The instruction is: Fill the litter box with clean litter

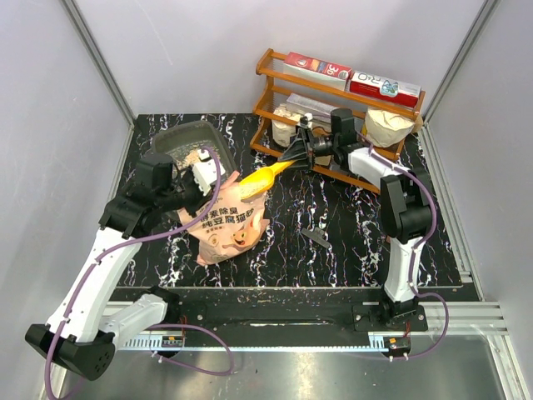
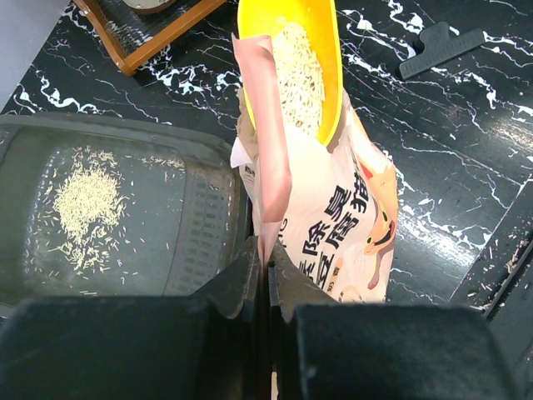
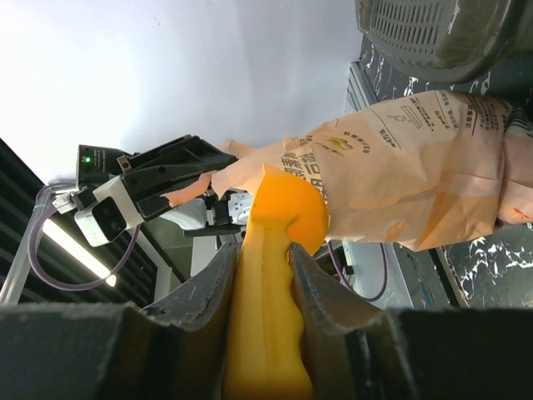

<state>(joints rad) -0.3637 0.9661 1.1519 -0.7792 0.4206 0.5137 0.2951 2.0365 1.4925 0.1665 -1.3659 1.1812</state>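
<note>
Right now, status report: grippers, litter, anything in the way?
Left gripper shut on bag edge. Right gripper shut on scoop, loaded with litter at bag mouth. Litter box beside bag, a small heap and loose scatter inside. Nothing blocking the box.

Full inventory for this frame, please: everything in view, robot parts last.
litter box: one, dark grey, table's far left
litter: pale beige, heaped and scattered in the litter box, heaped in the scoop
bag: one, pink-orange, beside the litter box
scoop: one, yellow, at the bag mouth
rack: one, orange wood, far side
cartons: two, red, atop the rack
sacks: two, cream, in the rack
clip: one, black, right of the bag
table: one, black marbled
left fingers: black, shut on the bag
right fingers: black, shut on the scoop
</note>
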